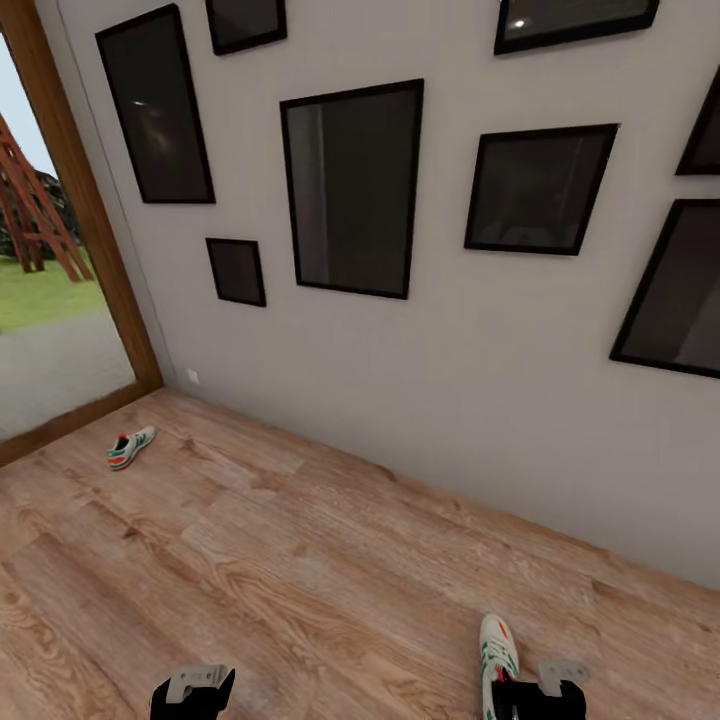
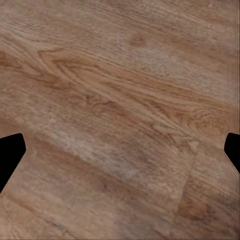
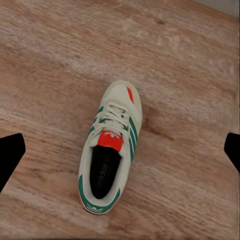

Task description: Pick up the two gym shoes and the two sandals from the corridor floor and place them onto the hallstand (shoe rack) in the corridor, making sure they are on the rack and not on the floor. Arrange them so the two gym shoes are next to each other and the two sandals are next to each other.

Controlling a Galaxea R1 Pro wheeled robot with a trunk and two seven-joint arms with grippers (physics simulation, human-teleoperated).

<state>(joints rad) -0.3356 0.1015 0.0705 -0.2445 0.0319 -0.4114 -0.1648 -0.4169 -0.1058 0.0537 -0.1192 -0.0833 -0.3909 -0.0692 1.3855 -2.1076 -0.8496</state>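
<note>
One gym shoe (image 1: 130,447), white with green stripes and red accents, lies on the corridor floor (image 1: 300,560) at the far left near the glass door. The other gym shoe (image 1: 497,650) lies at the near right, just ahead of my right gripper (image 1: 535,692). In the right wrist view this shoe (image 3: 112,150) rests flat on the planks, centred under the open right gripper (image 3: 121,152), whose fingertips (image 3: 11,155) stand wide apart and clear of it. My left gripper (image 1: 193,690) is open over bare floor (image 2: 120,115). The sandals and the hallstand are out of view.
A grey wall (image 1: 420,400) hung with several dark framed pictures closes the corridor ahead. A wood-framed glass door (image 1: 60,300) to the outside stands at the left. Wood-plank floor stretches between the two shoes.
</note>
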